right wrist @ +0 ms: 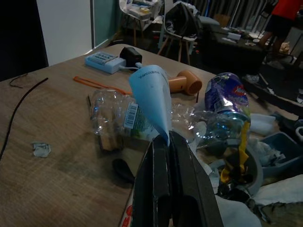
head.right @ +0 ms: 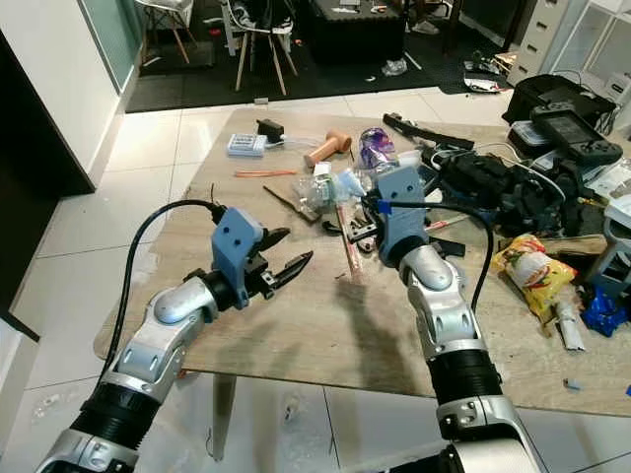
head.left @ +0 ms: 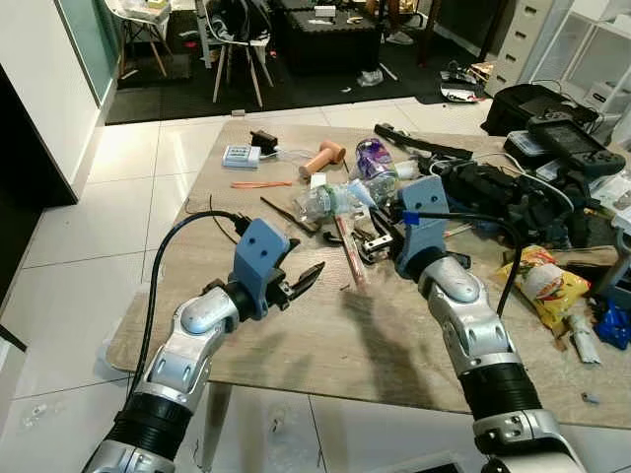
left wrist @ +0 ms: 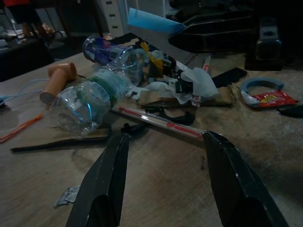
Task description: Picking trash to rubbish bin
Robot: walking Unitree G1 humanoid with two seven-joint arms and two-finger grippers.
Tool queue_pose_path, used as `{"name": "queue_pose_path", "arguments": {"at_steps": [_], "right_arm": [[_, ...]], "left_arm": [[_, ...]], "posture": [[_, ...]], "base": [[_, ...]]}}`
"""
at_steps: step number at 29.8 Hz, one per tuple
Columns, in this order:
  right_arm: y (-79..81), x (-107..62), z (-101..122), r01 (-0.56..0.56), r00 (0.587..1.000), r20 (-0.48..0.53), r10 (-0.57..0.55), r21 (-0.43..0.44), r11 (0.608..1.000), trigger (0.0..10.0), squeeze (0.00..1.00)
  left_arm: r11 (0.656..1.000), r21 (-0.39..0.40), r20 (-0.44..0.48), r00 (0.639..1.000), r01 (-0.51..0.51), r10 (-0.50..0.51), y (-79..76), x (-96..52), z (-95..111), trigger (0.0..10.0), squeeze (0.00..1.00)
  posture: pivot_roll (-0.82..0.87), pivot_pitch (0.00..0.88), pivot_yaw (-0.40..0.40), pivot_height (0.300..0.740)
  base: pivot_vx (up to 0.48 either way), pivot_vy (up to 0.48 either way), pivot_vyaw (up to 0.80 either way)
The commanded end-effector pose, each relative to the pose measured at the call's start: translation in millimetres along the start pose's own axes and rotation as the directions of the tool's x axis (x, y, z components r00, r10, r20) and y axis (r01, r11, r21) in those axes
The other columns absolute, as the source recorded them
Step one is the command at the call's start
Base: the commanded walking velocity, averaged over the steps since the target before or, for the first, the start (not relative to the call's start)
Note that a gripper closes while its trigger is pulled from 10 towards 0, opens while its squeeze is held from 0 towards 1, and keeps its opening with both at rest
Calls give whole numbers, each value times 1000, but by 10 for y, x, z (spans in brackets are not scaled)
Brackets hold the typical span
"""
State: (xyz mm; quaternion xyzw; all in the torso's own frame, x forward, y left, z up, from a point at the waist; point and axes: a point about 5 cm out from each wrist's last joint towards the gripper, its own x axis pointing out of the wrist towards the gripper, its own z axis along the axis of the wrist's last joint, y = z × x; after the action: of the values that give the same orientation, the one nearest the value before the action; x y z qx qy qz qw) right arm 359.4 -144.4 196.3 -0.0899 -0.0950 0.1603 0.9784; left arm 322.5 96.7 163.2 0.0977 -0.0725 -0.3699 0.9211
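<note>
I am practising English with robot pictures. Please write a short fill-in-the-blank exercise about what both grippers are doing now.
1. The right gripper is shut on a light ____ scrap of paper.
2. The left gripper hovers with its fingers ____.
3. The crushed clear plastic bottle lies on the wooden ____.
4. The orange-tan handle lies ____ the bottle, farther from the robot.

Missing words: blue; open; table; beyond

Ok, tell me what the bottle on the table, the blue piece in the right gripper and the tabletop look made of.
Bottle: clear thin plastic, crumpled, glossy; light glints on its dented wall.
Blue piece: seems thin paper or plastic film, matte, curled to a point, with small print. The right gripper is shut on it.
Tabletop: looks like light wood or a wood-look laminate, matte; faint grain shows.
</note>
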Motion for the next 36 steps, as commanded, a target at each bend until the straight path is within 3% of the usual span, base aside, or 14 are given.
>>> {"name": "queue_pose_path", "arguments": {"at_steps": [1, 7, 16, 20, 32, 36], "right_arm": [[3, -23, 4, 12, 1000, 18, -12, 1, 1000, 10000, 0], [-51, -58, 124, 86, 990, 117, -84, -12, 996, 10000, 0], [-21, -130, 33, 100, 991, 94, -95, -40, 994, 10000, 0], [-19, -213, -41, 135, 988, 87, -127, -98, 986, 10000, 0], [65, -421, -197, 128, 991, 52, -122, -139, 982, 10000, 0], [89, -581, -298, 152, 988, 28, -149, -168, 974, 10000, 0]], "left_arm": [[1000, -3, 4, 1000, -11, 11, 6, 3, -14, 10000, 0], [992, 7, 30, 992, -124, 124, 113, 8, 14, 10000, 0], [972, 36, -21, 972, -233, 234, 230, -25, -50, 10000, 0], [910, 71, -72, 908, -407, 412, 400, -91, -123, 10000, 0], [902, 44, -81, 898, -431, 433, 391, -178, -182, 10000, 0], [872, -11, -92, 869, -490, 487, 359, -294, -251, 10000, 0]], "posture": [[-95, 88, 6, 740], [-97, 90, 6, 740], [-96, 90, 2, 740], [-95, 90, 3, 740], [-101, 97, 9, 740], [-105, 101, 13, 740]], "base": [[0, 0, 0], [0, 0, 0], [0, 0, 0], [0, 0, 0], [0, 0, 0], [0, 0, 0]]}}
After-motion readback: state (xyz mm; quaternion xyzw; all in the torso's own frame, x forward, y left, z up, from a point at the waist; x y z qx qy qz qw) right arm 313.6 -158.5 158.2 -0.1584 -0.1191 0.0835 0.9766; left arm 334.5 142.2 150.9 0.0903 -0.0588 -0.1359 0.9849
